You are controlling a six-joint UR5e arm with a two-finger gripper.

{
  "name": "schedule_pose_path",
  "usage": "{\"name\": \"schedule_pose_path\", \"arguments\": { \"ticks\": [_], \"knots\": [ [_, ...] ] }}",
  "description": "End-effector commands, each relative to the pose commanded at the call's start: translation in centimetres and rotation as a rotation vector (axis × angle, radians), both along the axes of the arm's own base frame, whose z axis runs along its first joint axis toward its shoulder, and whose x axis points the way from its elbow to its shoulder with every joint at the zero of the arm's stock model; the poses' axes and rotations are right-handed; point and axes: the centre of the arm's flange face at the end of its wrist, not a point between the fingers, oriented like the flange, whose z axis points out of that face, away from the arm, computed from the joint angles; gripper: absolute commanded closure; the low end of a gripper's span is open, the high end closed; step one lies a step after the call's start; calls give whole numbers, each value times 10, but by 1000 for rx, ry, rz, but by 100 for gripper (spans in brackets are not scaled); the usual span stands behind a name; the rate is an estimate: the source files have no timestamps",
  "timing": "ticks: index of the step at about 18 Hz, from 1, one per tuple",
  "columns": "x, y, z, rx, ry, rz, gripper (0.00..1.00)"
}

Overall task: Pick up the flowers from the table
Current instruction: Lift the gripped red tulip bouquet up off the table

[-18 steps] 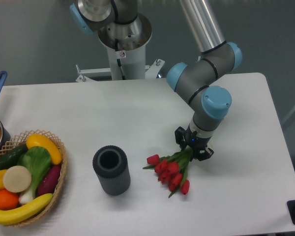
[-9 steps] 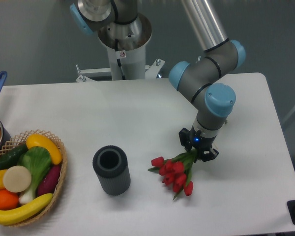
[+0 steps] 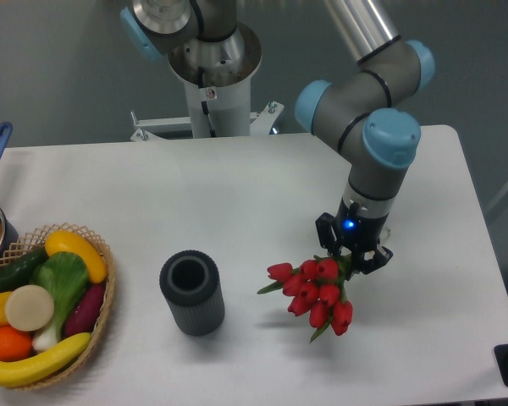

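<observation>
Pincer (image 3: 352, 258) clamped on the stems of the flowers (image 3: 315, 293), red heads hanging just below-left.

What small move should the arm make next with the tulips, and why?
Probably a short further straight lift. The tool is shut on the stems of the flowers, and the blooms hang tilted, with a faint shadow on the table beneath them, so they seem well clear. The vase stands apart to the side.
</observation>
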Motion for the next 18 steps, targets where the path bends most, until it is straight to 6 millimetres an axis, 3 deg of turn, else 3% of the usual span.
{"name": "schedule_pose_path", "arguments": {
  "ticks": [5,7,11,18],
  "knots": [
    [8,1,18,71,-20,-5,61],
    [11,-2,34,126,-43,39,67],
    [12,-6,56,292,-116,41,68],
    [11,-33,103,513,-207,108,68]
  ]
}}
